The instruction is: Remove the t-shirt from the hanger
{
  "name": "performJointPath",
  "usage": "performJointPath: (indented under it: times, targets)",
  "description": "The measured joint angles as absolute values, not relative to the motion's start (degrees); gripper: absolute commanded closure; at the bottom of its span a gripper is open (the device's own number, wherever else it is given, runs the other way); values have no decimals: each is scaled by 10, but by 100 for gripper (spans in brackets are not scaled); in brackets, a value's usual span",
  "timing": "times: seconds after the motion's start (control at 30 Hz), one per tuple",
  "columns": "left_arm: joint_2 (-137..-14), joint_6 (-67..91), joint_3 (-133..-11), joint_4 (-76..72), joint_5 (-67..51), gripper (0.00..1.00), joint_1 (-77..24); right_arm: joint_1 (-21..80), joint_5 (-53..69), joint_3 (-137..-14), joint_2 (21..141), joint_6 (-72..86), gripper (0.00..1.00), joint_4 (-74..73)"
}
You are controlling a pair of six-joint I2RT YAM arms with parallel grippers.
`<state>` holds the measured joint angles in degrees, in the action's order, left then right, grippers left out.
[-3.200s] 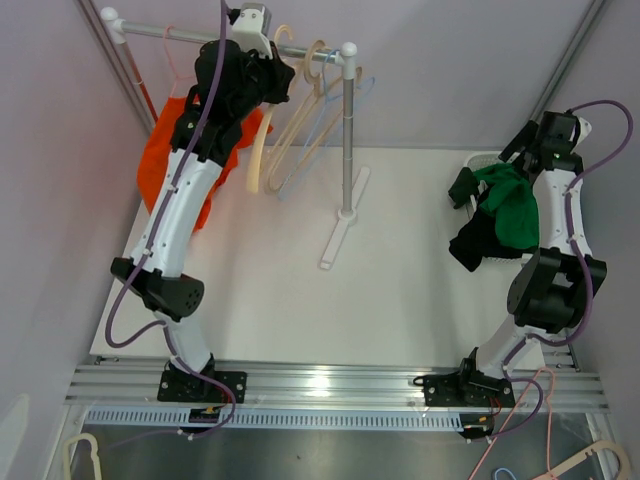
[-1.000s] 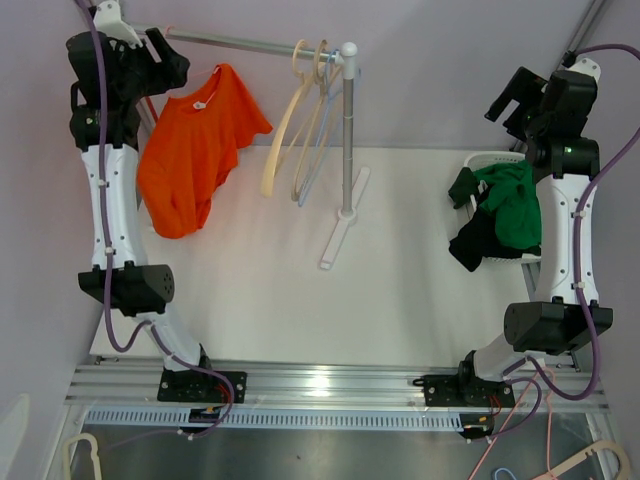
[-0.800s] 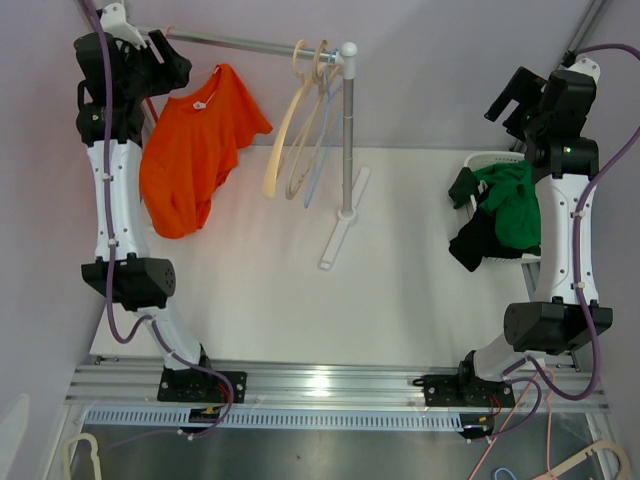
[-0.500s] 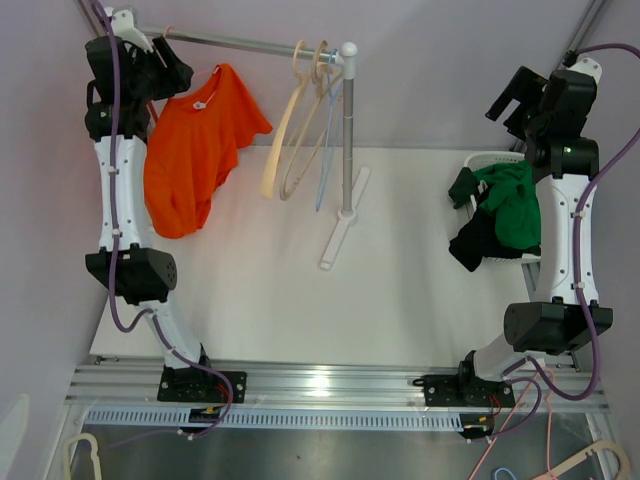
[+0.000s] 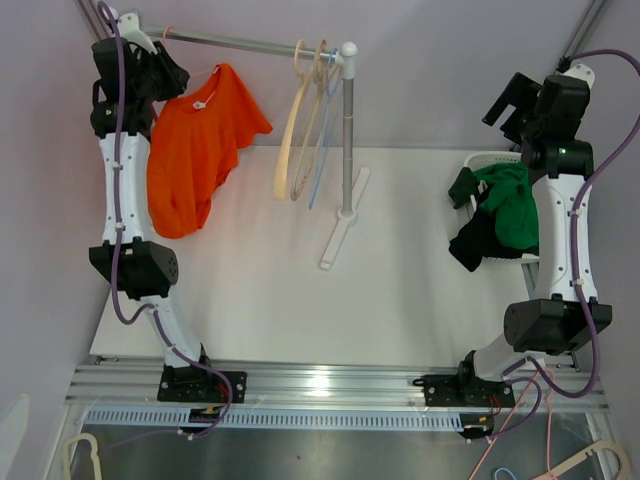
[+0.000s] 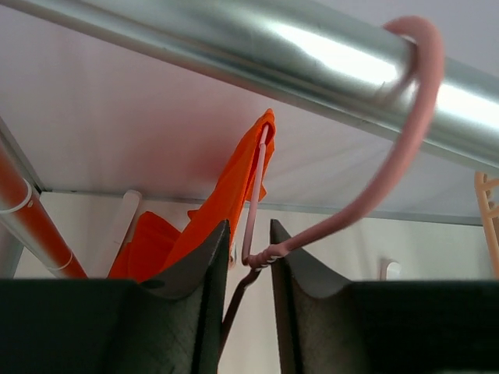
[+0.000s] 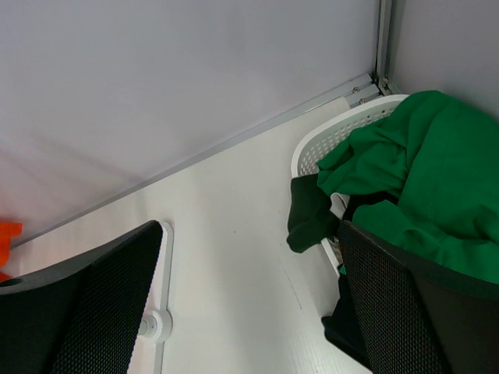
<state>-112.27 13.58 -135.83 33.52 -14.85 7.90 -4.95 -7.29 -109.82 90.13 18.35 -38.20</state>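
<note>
one orange tee (image 5: 195,140) is hung near the left end of the rail (image 5: 250,43), on a pink hanger (image 6: 405,148) whose hook is looped over the bar. it's draped lopsided, w/ most of the cloth bunched low on one side.

handling, as a guess: the tee should be light, soft & floppy, w/ no shape of its own, so it'd be dragged rather than lifted, and the collar could get snagged on a hanger shoulder. the hanger looks thin & stiff but prob swings freely on the bar, so it'd need to be steadied at the neck just under the hook. the cloth is prob best taken at a shoulder or the collar edge and peeled off one side at a time.

left gripper (image 6: 248,234): narrowed to a slim gap, w/ the hanger neck sat between the fingers. whether it's actually pinched can't be told, since contact isn't clear on either side.

right gripper (image 7: 251,230): spread wide, nothing held, parked above the basket (image 7: 327,132) far off on the right.

counts: 1 tee, 1 loaded hanger, 1 rail, 1 basket w/ a green garment (image 7: 421,156) & a dark one (image 7: 308,214) spilled over the rim. spare hangers (image 5: 300,130) are bunched by the post, at least 3, hard to separate.
</note>
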Motion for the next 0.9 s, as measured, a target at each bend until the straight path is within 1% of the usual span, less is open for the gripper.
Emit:
performJointPath:
  times: [0.03, 0.07, 0.13, 0.17, 0.73, 0.9]
  targets:
    - [-1124, 136, -1358, 335, -149, 75, 79, -50, -73, -1096, 901, 183, 1, -380]
    - [-1125, 135, -1358, 335, -149, 83, 78, -50, -73, -1095, 901, 183, 1, -379]
    - [-1125, 134, -1359, 333, -151, 93, 76, -50, -73, -1092, 901, 183, 1, -377]
    - [-1125, 135, -1359, 332, -151, 99, 75, -50, -73, -1090, 901, 183, 1, -375]
    - [-1122, 140, -1374, 309, -167, 99, 57, -49, -55, -1072, 894, 176, 1, -372]
    - [-1084, 150, -1356, 288, -161, 99, 42, -41, -29, -1068, 887, 154, 1, -372]
